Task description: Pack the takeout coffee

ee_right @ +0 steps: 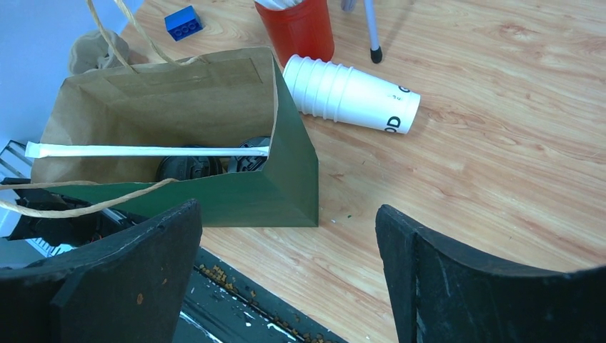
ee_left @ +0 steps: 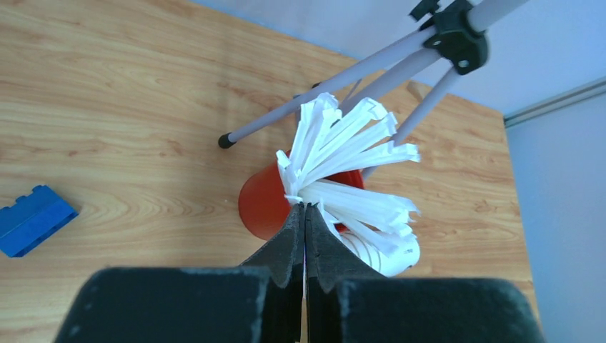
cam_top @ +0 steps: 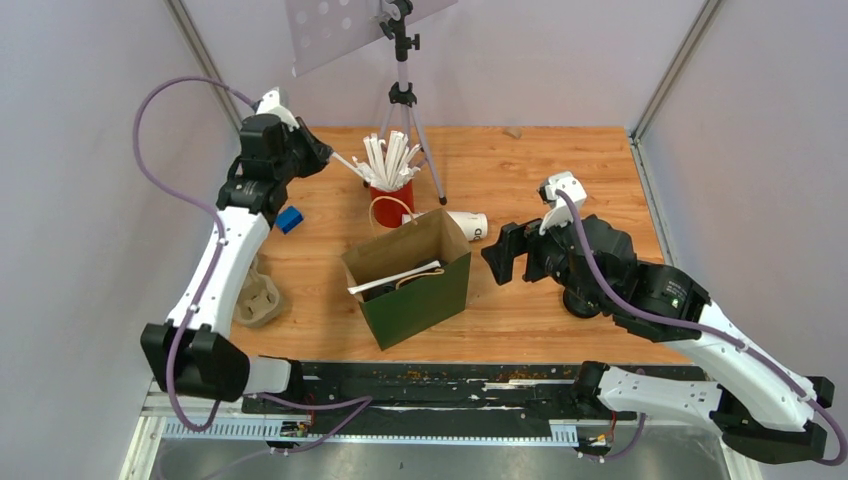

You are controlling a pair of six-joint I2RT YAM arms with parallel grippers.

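Note:
A green paper bag (cam_top: 420, 295) stands open in the middle of the table. In the right wrist view the bag (ee_right: 236, 204) holds a white straw (ee_right: 143, 151) lying across it and two round black lids (ee_right: 187, 166) low inside; no cup body shows under the lids. My right gripper (cam_top: 498, 258) is open and empty just right of the bag, and its jaws stand wide apart in its own view (ee_right: 287, 214). My left gripper (cam_top: 322, 153) is shut at the red cup of straws (cam_top: 392, 197). Its tips (ee_left: 305, 209) are clear of the bundle, with a thin white strip between the pads.
A stack of nested white cups (cam_top: 466, 225) lies on its side behind the bag. A tripod (cam_top: 402, 95) stands behind the red cup. A blue brick (cam_top: 289, 220) and a cardboard cup carrier (cam_top: 258, 300) sit at the left. A black rail (cam_top: 450, 385) runs along the near edge.

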